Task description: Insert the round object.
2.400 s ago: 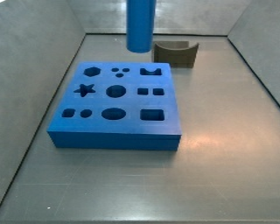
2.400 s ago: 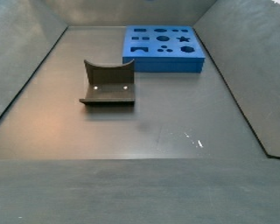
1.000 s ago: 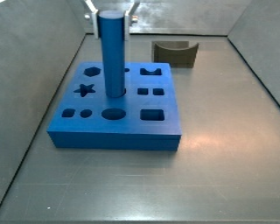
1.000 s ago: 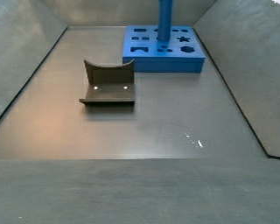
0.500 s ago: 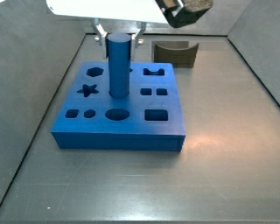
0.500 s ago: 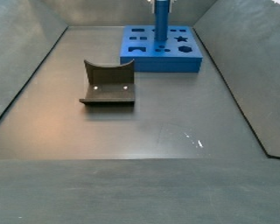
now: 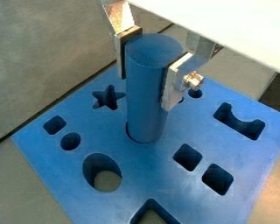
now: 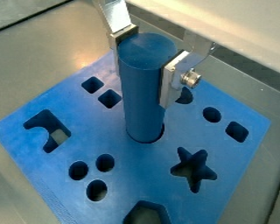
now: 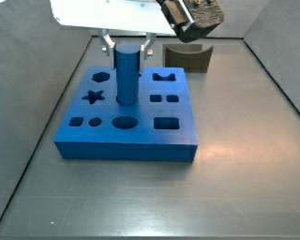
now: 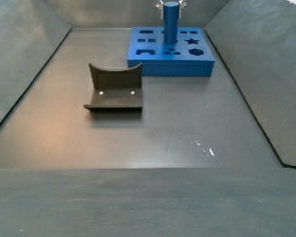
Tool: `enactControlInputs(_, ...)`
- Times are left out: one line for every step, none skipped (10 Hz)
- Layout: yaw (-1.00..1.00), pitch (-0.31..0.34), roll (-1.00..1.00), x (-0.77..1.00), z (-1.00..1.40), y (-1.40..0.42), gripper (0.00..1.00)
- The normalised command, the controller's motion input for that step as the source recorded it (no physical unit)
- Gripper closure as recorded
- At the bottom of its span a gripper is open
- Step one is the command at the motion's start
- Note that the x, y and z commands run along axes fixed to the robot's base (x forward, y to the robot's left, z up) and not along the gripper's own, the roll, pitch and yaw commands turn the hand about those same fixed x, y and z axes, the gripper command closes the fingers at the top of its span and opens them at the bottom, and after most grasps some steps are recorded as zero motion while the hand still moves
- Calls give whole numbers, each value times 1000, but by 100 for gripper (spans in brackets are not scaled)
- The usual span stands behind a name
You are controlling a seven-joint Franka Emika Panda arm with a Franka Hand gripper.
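Observation:
The round object, a smooth blue cylinder peg (image 7: 147, 87), stands upright with its lower end in the round hole at the middle of the flat blue block (image 7: 60, 162). My gripper (image 7: 150, 57) is shut on the peg's top, one silver finger on each side. Both wrist views show this, with the peg (image 8: 143, 87) entering the block (image 8: 60, 118). In both side views the peg (image 9: 125, 75) (image 10: 169, 26) rises from the block (image 9: 127, 136) (image 10: 176, 63) under the gripper (image 9: 125, 47). The peg's lower end is hidden in the hole.
The block has star, square, round and notched holes around the peg. A dark grey-brown block with a curved notch (image 10: 114, 88) lies on the floor apart from the blue block; it also shows behind the blue block (image 9: 190, 56). Grey walls enclose the floor.
The gripper has come down with the peg over the blue block. The peg stands shorter above the block than half a second ago, its lower end now in the round hole.

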Motion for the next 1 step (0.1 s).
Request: enactControlInputs(0,0,0,0,0,0,100)
